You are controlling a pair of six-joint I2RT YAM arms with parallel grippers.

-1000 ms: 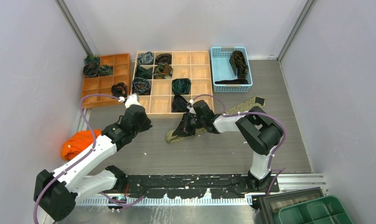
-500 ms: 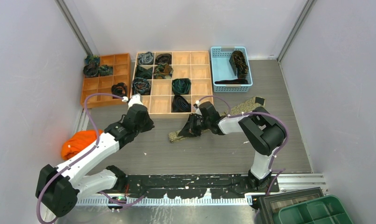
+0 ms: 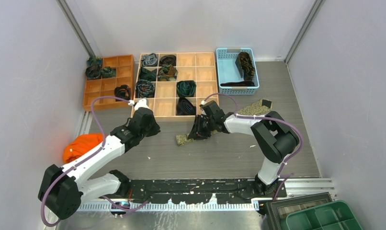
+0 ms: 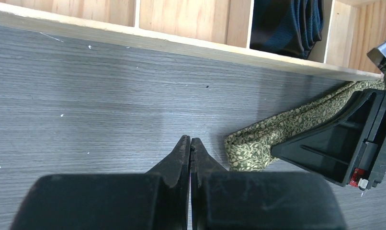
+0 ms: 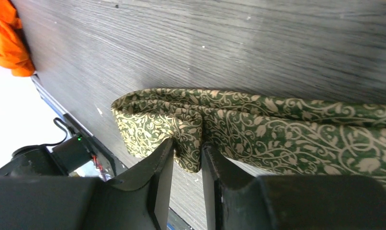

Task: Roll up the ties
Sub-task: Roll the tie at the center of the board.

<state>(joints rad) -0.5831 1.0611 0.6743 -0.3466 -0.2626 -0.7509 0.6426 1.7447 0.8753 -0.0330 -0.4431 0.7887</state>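
The olive-gold tie (image 3: 239, 115) lies as a long strip on the dark table, running from near the blue basket down-left to its end (image 3: 182, 139). That end is folded over on itself (image 5: 153, 120). My right gripper (image 3: 199, 134) is part open around a pinch of the folded tie (image 5: 187, 151). The tie's end also shows in the left wrist view (image 4: 258, 143). My left gripper (image 4: 190, 142) is shut and empty, just above the table, a little left of the tie's end. It also shows in the top view (image 3: 155, 128). Rolled ties fill several cells of the wooden organizer (image 3: 205, 73).
An orange divided tray (image 3: 109, 86) with rolled ties stands at the back left. A blue basket (image 3: 225, 72) holds dark ties at the back right. An orange cloth (image 3: 78, 146) lies at the left edge. A green bin (image 3: 325, 218) is at the near right.
My right gripper has drawn the tie's end to the right, shortening the flat strip. My left gripper has moved slightly right toward the tie's end.
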